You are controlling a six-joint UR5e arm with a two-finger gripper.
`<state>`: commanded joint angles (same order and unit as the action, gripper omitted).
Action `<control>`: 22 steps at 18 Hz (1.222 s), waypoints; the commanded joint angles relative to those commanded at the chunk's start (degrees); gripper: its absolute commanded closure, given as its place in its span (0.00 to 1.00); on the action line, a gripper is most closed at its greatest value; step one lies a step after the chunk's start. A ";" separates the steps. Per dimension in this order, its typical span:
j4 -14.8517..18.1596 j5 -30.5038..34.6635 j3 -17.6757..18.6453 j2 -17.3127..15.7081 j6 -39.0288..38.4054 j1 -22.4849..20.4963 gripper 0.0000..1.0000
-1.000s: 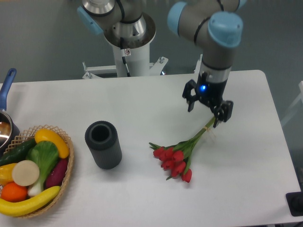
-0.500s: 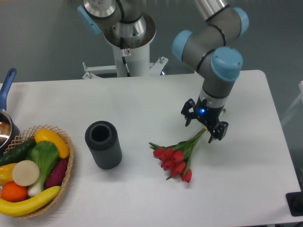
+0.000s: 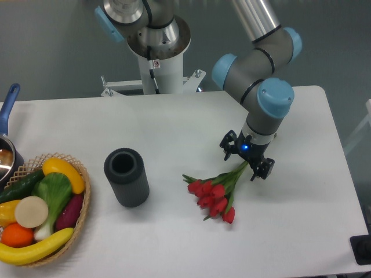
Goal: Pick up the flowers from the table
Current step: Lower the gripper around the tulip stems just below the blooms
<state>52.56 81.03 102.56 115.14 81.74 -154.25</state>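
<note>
Far left, a pot [image 3: 7, 152] with a blue handle sits at the table edge, mostly cut off, contents not readable. Next to it a wicker basket [image 3: 81, 174] is full: yellow squash, cucumber, green leafy veg, a white round slice, an orange, a purple piece, a banana along the front. Right of that stands a dark cylinder cup [image 3: 126, 176], upright, open at the top, inside looks dark, can't tell if anything's in it. Then the flowers [image 3: 215, 196], lying flat on the table [image 3: 174, 121], red buds toward the front-left, stems running up-right. The gripper [image 3: 246, 163] is low over the stem end, jaws spread wide with the stems still below them, not closed on anything. So the task isn't done: approach not finished, bunch not grasped, not lifted. Left to do, by my read: finish lowering, close on the stems, raise the bunch clear of the table.
</note>
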 joint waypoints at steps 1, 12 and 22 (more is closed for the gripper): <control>0.00 0.00 0.26 0.09 -0.09 0.18 0.00; -2.11 1.23 0.09 1.67 -2.02 1.50 0.38; -1.85 1.06 -0.17 1.14 -2.20 1.41 0.70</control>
<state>50.71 82.09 102.39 116.28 79.54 -152.84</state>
